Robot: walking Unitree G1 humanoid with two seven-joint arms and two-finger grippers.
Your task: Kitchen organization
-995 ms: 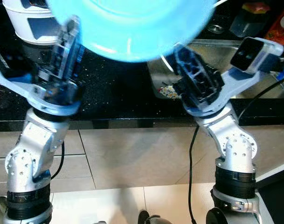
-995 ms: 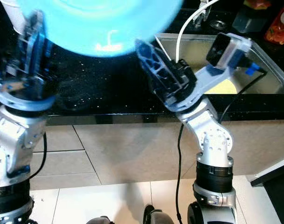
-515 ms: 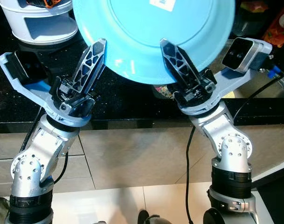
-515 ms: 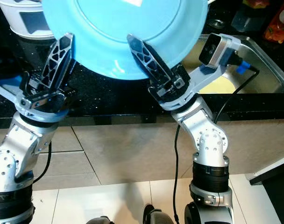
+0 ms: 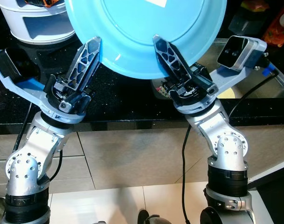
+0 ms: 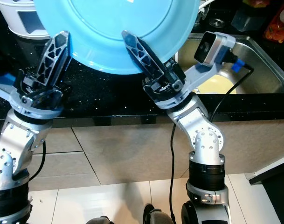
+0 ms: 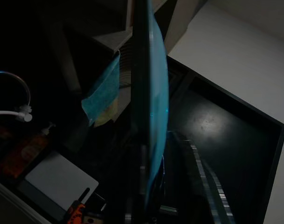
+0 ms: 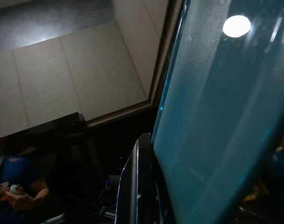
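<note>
A large light-blue plate (image 5: 142, 32) is held up on edge in front of my head, over the black countertop (image 5: 118, 100). My left gripper (image 5: 93, 44) is shut on its lower left rim, one black finger lying across the near face. My right gripper (image 5: 158, 41) is shut on its lower middle rim in the same way. The far fingers are hidden behind the plate. In the left wrist view the plate (image 7: 151, 107) stands edge-on between the fingers. In the right wrist view the plate (image 8: 216, 116) lies against one finger (image 8: 137, 186).
A white tiered container (image 5: 37, 23) stands on the counter at the back left. A steel sink (image 6: 253, 70) with something yellow (image 6: 216, 84) in it lies at the right, with bottles (image 5: 277, 23) behind. A person (image 8: 11, 196) is seen in the right wrist view.
One second ago the plate was blurred in motion. It is now steady, and the plate and my left gripper have shifted slightly to the right, my right arm slightly to the left.
</note>
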